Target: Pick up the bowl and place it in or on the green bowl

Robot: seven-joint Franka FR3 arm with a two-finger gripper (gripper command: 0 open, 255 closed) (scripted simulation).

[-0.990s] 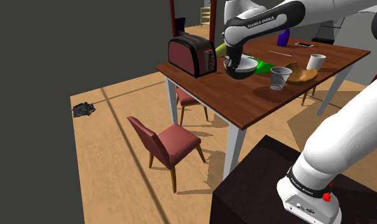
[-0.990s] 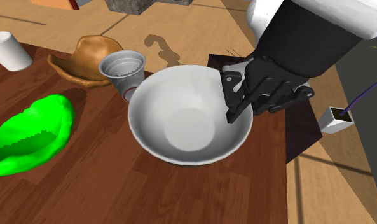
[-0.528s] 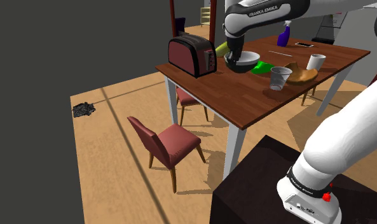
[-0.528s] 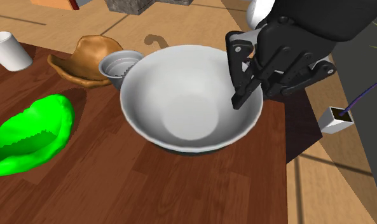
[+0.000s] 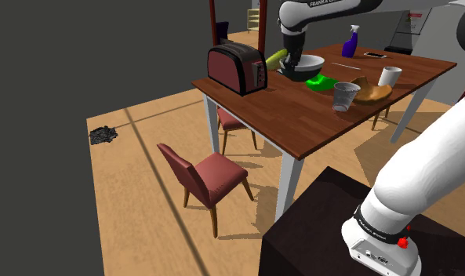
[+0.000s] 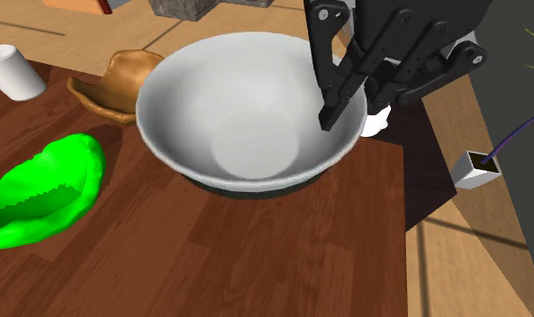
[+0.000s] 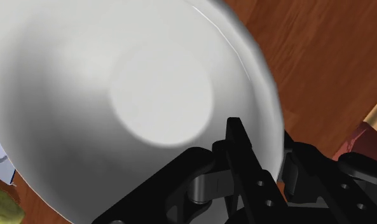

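I saw the black gripper (image 6: 350, 113) pinching the rim of the round white bowl (image 6: 247, 135), lifted near the bright green bowl (image 6: 40, 194).

Dark red toaster (image 5: 237, 68) parked at a corner of the desk (image 5: 301, 125) on the shoulder view's left, and a grey cup (image 5: 346, 96) just beside a brown hat-shaped thing (image 5: 372, 91), a white cup (image 5: 390, 76) near them. Further back stands a blue spray bottle (image 5: 351, 41); down on the floor, a red chair (image 5: 209, 176) by the desk and a black heap (image 5: 103, 135) well apart.
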